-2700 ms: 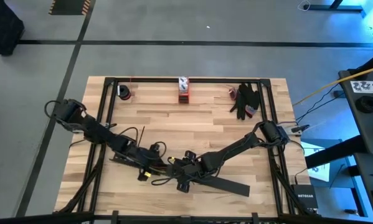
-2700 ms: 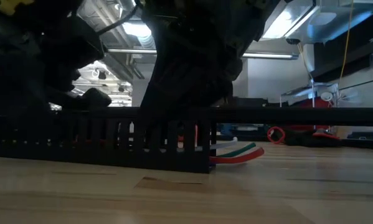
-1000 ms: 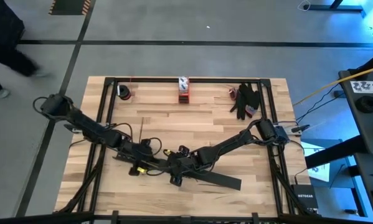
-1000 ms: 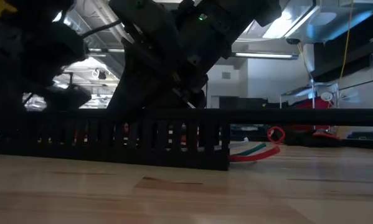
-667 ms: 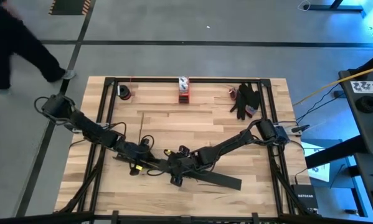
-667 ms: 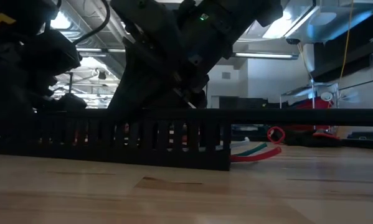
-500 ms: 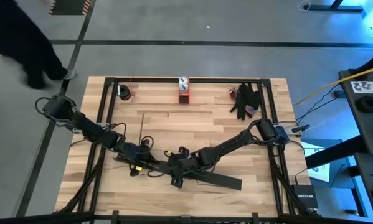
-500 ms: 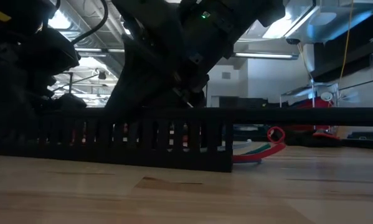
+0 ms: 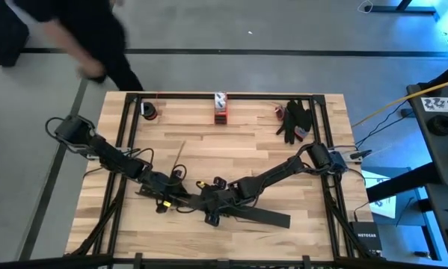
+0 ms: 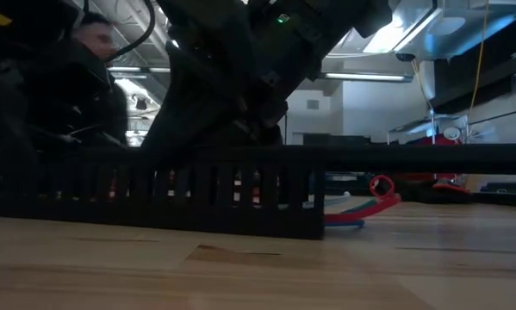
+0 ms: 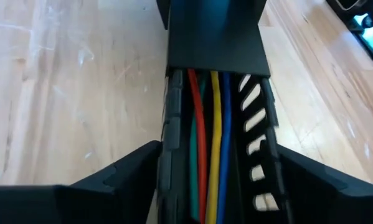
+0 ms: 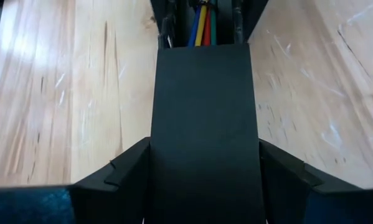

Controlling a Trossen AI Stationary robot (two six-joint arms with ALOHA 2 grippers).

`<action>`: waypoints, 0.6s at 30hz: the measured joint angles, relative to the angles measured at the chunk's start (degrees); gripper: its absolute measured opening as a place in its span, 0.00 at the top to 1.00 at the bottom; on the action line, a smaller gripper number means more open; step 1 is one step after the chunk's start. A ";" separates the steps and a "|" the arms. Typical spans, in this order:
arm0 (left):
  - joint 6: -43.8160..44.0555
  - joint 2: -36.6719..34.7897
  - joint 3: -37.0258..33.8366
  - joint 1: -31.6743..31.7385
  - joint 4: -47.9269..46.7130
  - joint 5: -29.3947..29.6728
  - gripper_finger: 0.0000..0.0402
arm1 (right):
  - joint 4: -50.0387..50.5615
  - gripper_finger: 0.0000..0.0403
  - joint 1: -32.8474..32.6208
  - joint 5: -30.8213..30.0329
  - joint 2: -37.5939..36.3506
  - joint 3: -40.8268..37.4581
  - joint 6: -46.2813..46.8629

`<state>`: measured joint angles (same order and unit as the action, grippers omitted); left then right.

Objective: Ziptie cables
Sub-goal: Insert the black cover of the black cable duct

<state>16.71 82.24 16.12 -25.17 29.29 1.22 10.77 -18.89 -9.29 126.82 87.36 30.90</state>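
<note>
I have both arms low over the near middle of the pale wooden table [image 9: 231, 149]. My left gripper [image 9: 180, 196] straddles the long black slotted plastic bar [image 11: 261, 124], one dark finger on each outer side of it, jaws spread wide; whether the pads actually press the bar's walls I cannot tell. Between those fingers, inside the open channel, the bunch of thin red, yellow, blue and green cables [image 11: 206, 137] runs lengthwise straight ahead of the gripper and disappears under a flat black cover [image 11: 214, 34] just beyond it.

My right gripper [image 9: 212, 202] faces the left one and sits close to it. Its fingers also stand wide apart, flanking the same flat black cover, which fills the space between them; the cables emerge from under the cover's far edge, ahead of this gripper. Contact with the cover I cannot confirm.

In the low view, red, blue and green cable ends curl out of the bar's open end onto the table, clear of both grippers.

A person in dark clothing [image 9: 74, 37] stands beyond the table's far left corner, well away from either gripper.
</note>
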 joint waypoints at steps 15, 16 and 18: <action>1.34 0.11 0.07 -0.43 0.31 1.84 0.48 | -3.78 0.43 0.21 -0.56 0.24 -0.18 0.29; 1.39 0.11 0.07 -0.46 0.31 2.13 0.49 | -4.24 0.43 0.21 -0.58 0.26 -0.24 0.32; 1.35 0.11 0.04 -0.48 0.50 2.29 0.49 | -5.27 0.43 0.21 -0.58 0.32 -0.28 0.37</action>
<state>18.06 82.35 16.16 -25.65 29.79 3.51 5.50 -18.68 -9.87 127.15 87.07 31.26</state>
